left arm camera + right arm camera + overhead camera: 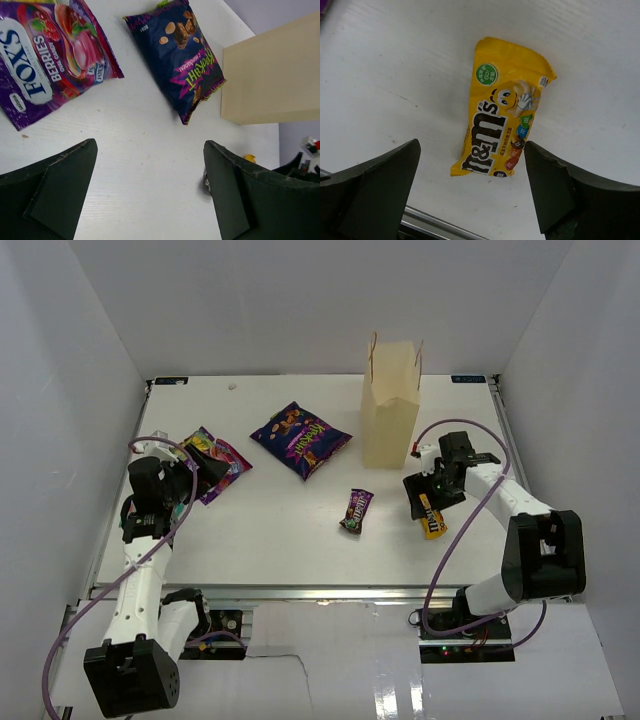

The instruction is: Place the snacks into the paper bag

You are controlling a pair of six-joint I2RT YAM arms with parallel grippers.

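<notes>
The tan paper bag (390,405) stands upright at the back right of the table; its side shows in the left wrist view (270,75). The large dark purple packet (300,438) (182,55) lies left of the bag. The pink candy bag (218,465) (45,65) lies at the left. The small dark brown packet (356,510) lies mid-table. The small yellow packet (432,520) (502,130) lies flat under my right gripper (430,498) (470,195), which is open and empty above it. My left gripper (205,472) (150,185) is open and empty beside the pink bag. The teal-white packet is partly in view under my left arm.
White walls enclose the table on the left, back and right. The metal front edge of the table (435,225) runs just below the yellow packet. The right arm's purple cable (450,550) loops over the front right corner.
</notes>
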